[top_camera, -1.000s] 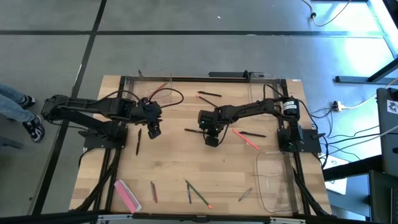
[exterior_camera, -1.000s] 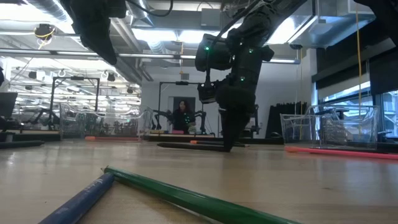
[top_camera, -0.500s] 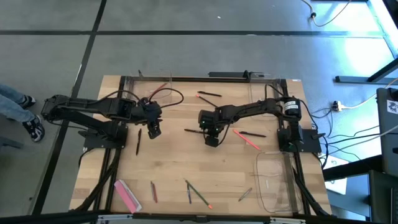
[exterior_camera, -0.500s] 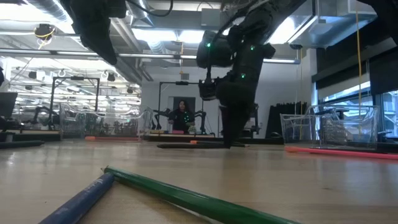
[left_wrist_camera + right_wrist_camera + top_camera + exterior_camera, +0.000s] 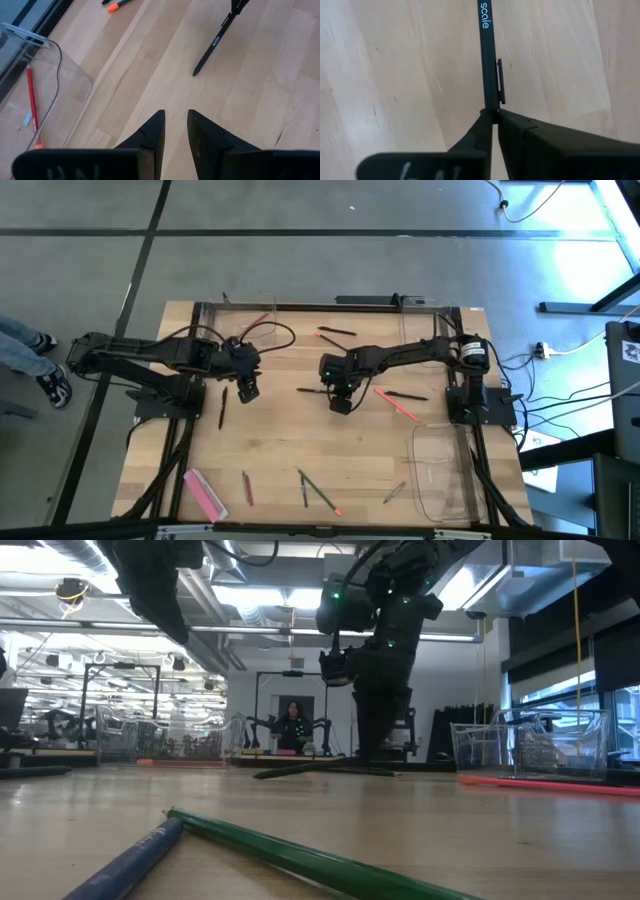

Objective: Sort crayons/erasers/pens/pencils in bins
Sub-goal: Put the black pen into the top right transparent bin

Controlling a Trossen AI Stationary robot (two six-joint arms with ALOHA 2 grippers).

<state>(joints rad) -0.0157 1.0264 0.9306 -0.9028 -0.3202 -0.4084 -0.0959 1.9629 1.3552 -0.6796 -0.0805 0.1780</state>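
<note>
A: Pens, the slim black sticks: where are they now, and how much of the sorting is done?

B: Very little is done. One slim black pen (image 5: 312, 390) is at the centre of the table, clamped at one end by the right gripper (image 5: 340, 402). Another black pen (image 5: 407, 395) lies at three o'clock from it, beside a bright pink-red crayon (image 5: 396, 403). A third black pen (image 5: 222, 406) lies towards nine o'clock, below the left gripper (image 5: 247, 391).

A: And the bins?

B: A clear plastic tray with rounded corners (image 5: 443, 472) stands at about four o'clock and looks empty. Another clear tray (image 5: 50, 52) at about eleven o'clock has one thin dark red pencil (image 5: 32, 98) inside. I judge that almost everything is left.

A: What remains at the near edge?

B: Thin pencils (image 5: 318, 491) are scattered at six o'clock, and a wide flat pink bar (image 5: 204, 493) lies at seven o'clock.

A: Tell me about the right gripper.

B: Its fingers (image 5: 485, 131) are pressed together on the pen, which in the low view rises a little at one end (image 5: 300, 769).

A: The left one?

B: It hangs above bare wood, fingers slightly apart, holding nothing.
</note>
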